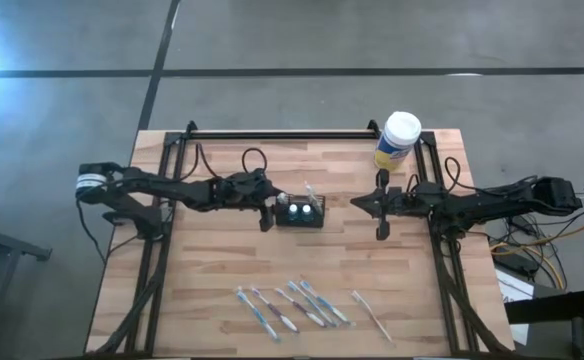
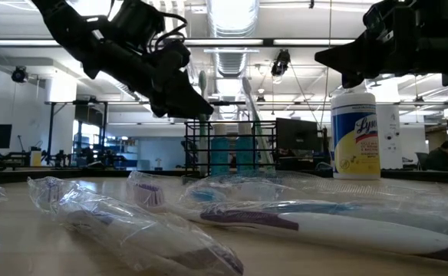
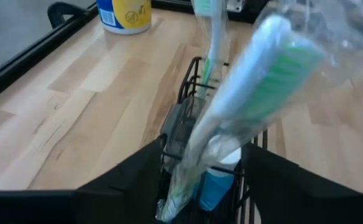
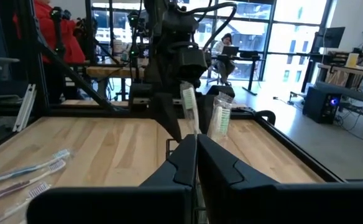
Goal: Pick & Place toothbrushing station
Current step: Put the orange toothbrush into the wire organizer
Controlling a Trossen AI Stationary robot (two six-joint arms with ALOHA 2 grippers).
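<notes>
Hovering over the small black wire-mesh basket point(image 1: 300, 212) at table centre, the left gripper point(image 1: 269, 212) has its fingers spread, releasing a plastic-wrapped green-bristled toothbrush point(image 3: 243, 106) into it. Six wrapped toothbrushes point(image 1: 294, 305) remain at six o'clock; the right gripper point(image 1: 382, 218) waits clenched at three o'clock.

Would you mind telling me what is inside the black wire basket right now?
The basket holds two white-capped tubes and two wrapped toothbrushes standing upright; their lower ends are hidden.
</notes>
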